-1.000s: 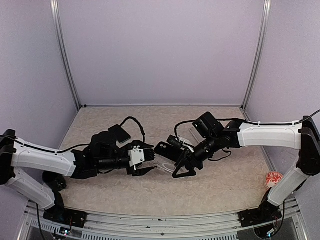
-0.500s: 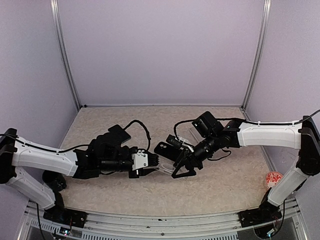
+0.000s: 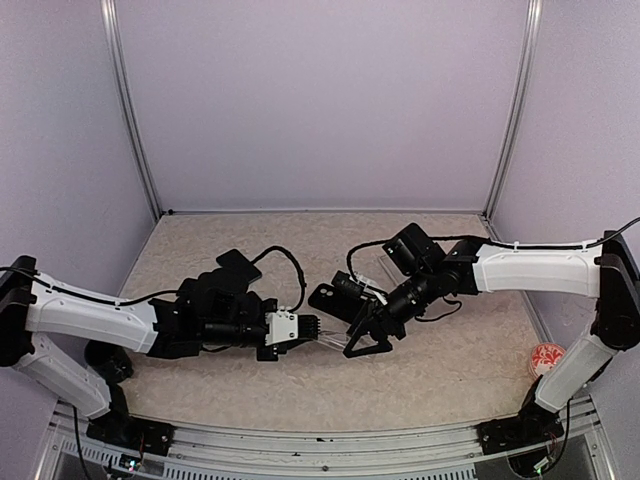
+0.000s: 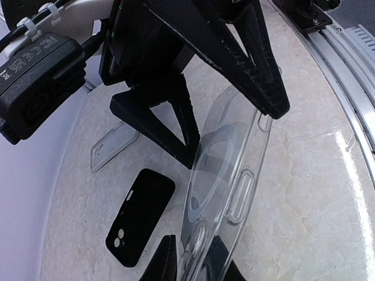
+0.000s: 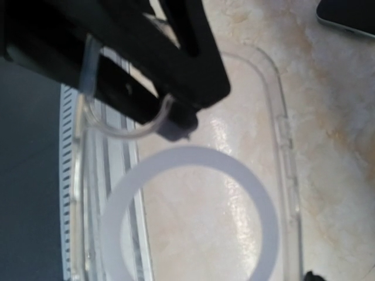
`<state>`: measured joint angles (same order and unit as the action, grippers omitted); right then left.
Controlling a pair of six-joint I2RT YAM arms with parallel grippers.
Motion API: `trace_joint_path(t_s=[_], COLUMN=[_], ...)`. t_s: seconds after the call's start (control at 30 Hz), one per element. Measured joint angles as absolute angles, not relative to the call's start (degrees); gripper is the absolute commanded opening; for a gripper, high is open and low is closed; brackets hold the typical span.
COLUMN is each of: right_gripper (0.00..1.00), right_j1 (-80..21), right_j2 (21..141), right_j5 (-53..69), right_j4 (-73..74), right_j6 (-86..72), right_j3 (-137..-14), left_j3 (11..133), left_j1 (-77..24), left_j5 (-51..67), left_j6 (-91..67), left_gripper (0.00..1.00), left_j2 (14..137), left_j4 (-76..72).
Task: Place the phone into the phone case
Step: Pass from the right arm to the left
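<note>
two grippers now meet mid-table: seen from above, my left gripper [image 3: 306,328], clamped on the phone case [image 3: 332,336], has pushed in to my right gripper [image 3: 364,334]. left wrist: case held tilted, black phone [image 4: 140,216] case lying beside it on the table, no phone inserted. right wrist: white ring [image 5: 187,216] fills the view; that grip i cannot tell.

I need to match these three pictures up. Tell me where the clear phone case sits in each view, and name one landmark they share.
Top external: the phone case is at centre, between the left pincer and the right pincer.
Left wrist: it runs up the middle from the bottom edge.
Right wrist: it fills the lower centre, white ring showing.
Shared landmark: the left pincer's black fingers at the case, in all three views.
</note>
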<state>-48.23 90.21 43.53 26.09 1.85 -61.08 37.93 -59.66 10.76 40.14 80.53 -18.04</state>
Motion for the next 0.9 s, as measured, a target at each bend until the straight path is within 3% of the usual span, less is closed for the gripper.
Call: trace_joint_path(t_s=[0.53,0.67,0.9], right_gripper=[0.90,0.89,0.76], right_j1=[-46.7,-46.1,-45.8], right_j2=[90.4,90.4,87.6], right_j5=[40.7,39.7,35.8], right_j4=[27.2,27.2,26.9], right_j6=[3.3,3.9,6.5], right_j3=[-64.9,-65.8,-65.4], left_j3=[37.9,37.9,37.9], left_j1=[-60.0,-60.0,-59.6], left_j5=[11.4,10.3,9.3], left_j6=[37.3,36.2,33.6], left_gripper=[0.04,0.04,0.05], left_j2=[79.9,79.0,78.3], left_j4=[-17.1,-16.9,-16.2])
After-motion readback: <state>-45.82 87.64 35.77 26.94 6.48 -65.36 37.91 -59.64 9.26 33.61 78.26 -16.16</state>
